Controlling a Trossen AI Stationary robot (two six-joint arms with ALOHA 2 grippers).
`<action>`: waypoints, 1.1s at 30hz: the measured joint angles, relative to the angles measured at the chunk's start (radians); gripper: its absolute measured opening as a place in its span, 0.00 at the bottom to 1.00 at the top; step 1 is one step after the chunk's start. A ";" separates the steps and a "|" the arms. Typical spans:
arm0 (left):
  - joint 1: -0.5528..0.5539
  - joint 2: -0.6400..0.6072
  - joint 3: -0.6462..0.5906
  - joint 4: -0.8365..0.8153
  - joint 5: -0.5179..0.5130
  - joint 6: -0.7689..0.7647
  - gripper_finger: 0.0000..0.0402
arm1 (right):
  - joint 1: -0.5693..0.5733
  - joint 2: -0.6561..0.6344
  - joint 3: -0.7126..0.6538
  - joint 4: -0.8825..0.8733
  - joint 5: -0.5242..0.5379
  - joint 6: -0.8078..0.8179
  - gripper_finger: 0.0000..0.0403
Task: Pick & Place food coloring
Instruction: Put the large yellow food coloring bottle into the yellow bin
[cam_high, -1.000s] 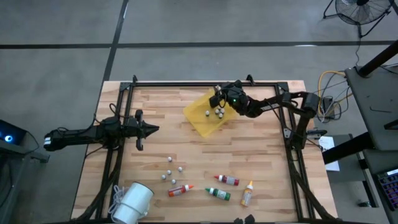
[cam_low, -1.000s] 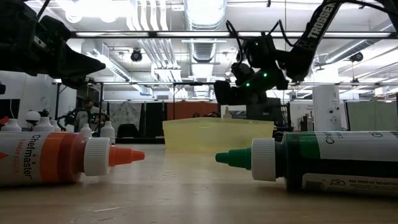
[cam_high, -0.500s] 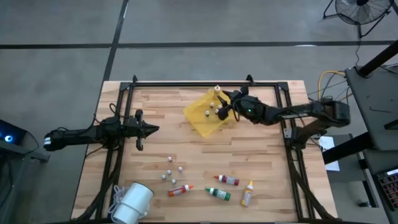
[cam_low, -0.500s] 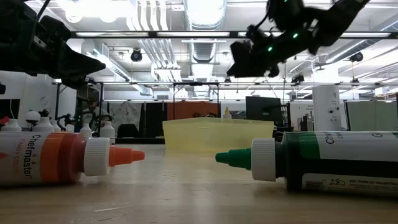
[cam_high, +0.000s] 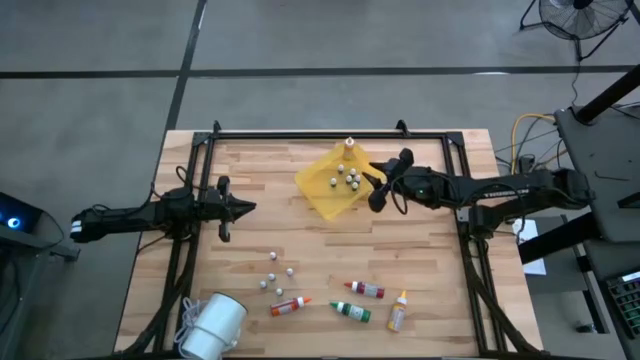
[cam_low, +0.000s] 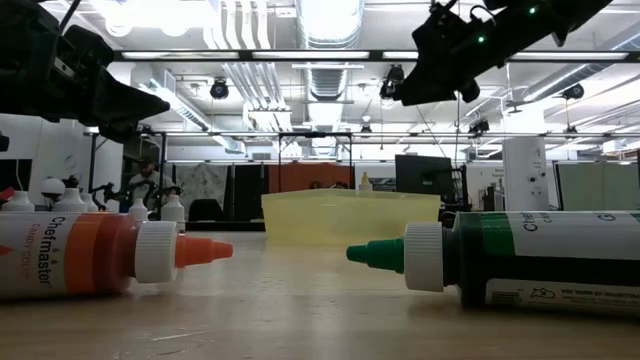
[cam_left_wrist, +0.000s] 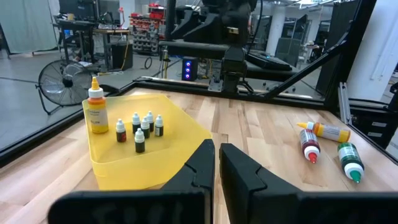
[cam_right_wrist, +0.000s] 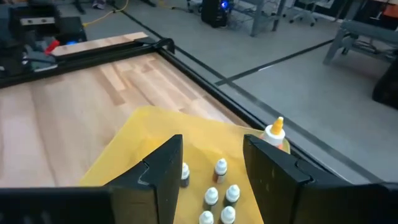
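Observation:
Four food coloring bottles lie on their sides near the table's near edge: orange-red (cam_high: 289, 305), red (cam_high: 367, 290), green (cam_high: 352, 312) and yellow (cam_high: 398, 312). A fifth, orange-yellow bottle (cam_high: 350, 147) stands upright on its base in the far corner of the yellow tray (cam_high: 322, 190), also clear in the right wrist view (cam_right_wrist: 273, 132). My right gripper (cam_high: 377, 188) hovers open above the tray's right edge, high over the table (cam_low: 400, 88), touching nothing. My left gripper (cam_high: 248, 208) waits shut at the table's left, pointing toward the tray.
Several small white-capped vials (cam_left_wrist: 142, 129) stand in the tray beside the upright bottle. A few pale little pieces (cam_high: 275, 272) lie scattered left of the lying bottles. A white roll (cam_high: 214, 325) sits at the near left corner. A black frame (cam_high: 330, 134) rims the table.
My right gripper has risen from just over the tray and drawn back toward the table's right and near side. The orange-yellow bottle stays standing in the tray's far corner. The left arm has kept still.

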 joint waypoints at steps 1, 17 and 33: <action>0.000 0.000 0.000 0.000 0.000 0.000 0.00 | 0.006 -0.002 0.000 -0.001 0.000 0.000 0.40; 0.001 0.000 0.000 0.000 0.000 0.000 0.00 | 0.140 -0.004 -0.010 -0.006 -0.342 0.004 0.40; 0.000 0.000 0.000 0.000 0.000 0.000 0.00 | 0.437 -0.004 -0.008 0.000 -0.421 0.134 0.40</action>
